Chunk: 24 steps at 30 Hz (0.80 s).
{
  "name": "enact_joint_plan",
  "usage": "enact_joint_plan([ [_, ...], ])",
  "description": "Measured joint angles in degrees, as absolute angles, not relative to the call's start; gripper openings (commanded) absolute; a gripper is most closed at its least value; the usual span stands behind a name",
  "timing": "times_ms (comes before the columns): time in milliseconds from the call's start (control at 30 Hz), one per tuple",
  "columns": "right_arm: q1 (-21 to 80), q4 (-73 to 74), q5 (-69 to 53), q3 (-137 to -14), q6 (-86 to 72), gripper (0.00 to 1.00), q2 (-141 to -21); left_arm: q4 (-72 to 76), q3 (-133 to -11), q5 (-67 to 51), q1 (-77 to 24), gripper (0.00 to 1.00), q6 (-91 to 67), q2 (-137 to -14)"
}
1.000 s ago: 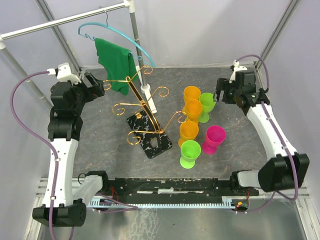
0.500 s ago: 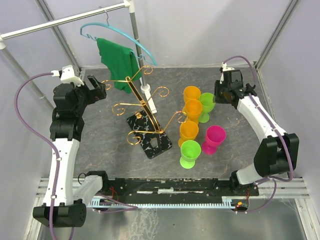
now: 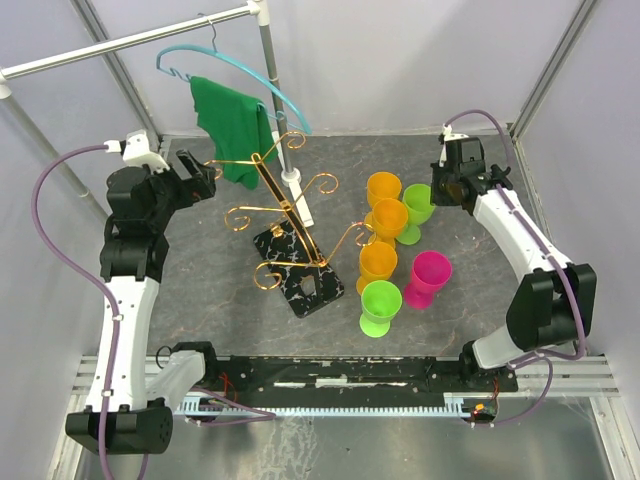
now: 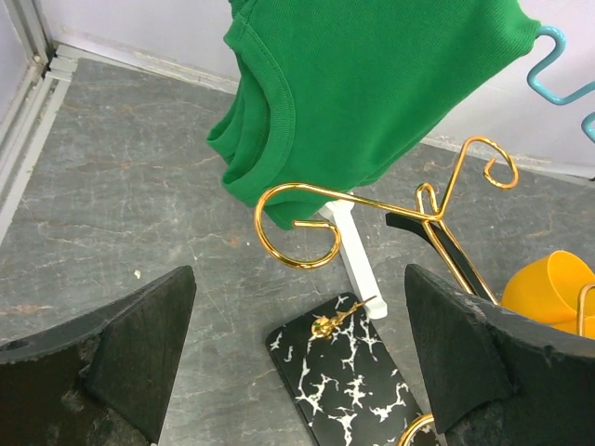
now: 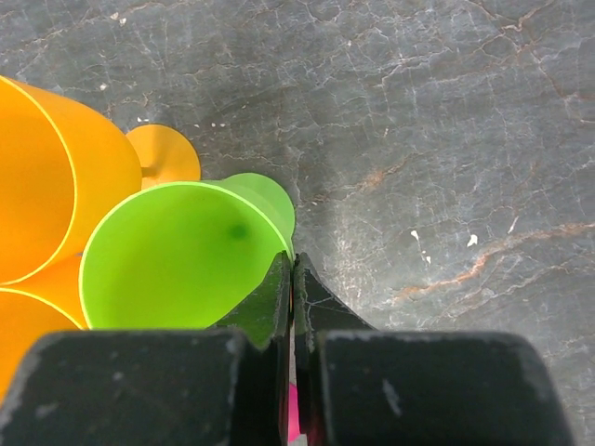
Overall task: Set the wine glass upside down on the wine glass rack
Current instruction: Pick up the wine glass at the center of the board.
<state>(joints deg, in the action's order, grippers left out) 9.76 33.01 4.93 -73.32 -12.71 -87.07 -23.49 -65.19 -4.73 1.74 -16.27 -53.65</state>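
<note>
Grasp step under way: right gripper (image 5: 293, 269) is pinched tight on the rim of the wine glass (image 5: 181, 251), one finger inside the bowl and one outside, with only the thin wall between them. The glass stands upright on the counter (image 3: 200, 280) at the back right of the cluster, its bowl just beside the orange glasses (image 3: 385, 215) and its foot on the dark stone. Nothing is lifted yet, by the look of it.

Over on the other side, left gripper (image 4: 297, 321) hangs wide and holds nothing, facing the wine glass rack (image 4: 372, 209), which sits mid-counter, left of the cups, one gold scroll arm reaching toward the orange ones.

Next move, as I read it: raise the glass straight up so it clears its orange neighbours, carry it leftward, turn it bowl-down, and slide the stem into a free scroll so the foot catches on top. A rim pinch is slim, so the glass could swing or slip during the flip.

The glass itself is lime green, opaque and plastic-looking, with a flared bowl, a short stem, a round foot, and a dark speck at the bottom of the bowl
</note>
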Motion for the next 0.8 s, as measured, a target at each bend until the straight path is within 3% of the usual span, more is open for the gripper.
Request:
enact_joint_plan([
  [233, 9.8, 37.1, 9.7, -75.3, -10.3, 0.01, -82.8, -24.4, -66.7, -4.9, 1.7, 0.99, -22.6, -55.7],
  [400, 9.9, 37.1, 14.1, -76.2, -7.7, 0.01, -73.2, -25.5, -68.5, -4.9, 1.7, 0.99, -29.7, -56.4],
  [800, 11.9, 23.0, 12.9, -76.1, -3.5, 0.01, -54.7, -26.8, -72.2, -7.9, 1.7, 0.99, -53.7, -55.0],
])
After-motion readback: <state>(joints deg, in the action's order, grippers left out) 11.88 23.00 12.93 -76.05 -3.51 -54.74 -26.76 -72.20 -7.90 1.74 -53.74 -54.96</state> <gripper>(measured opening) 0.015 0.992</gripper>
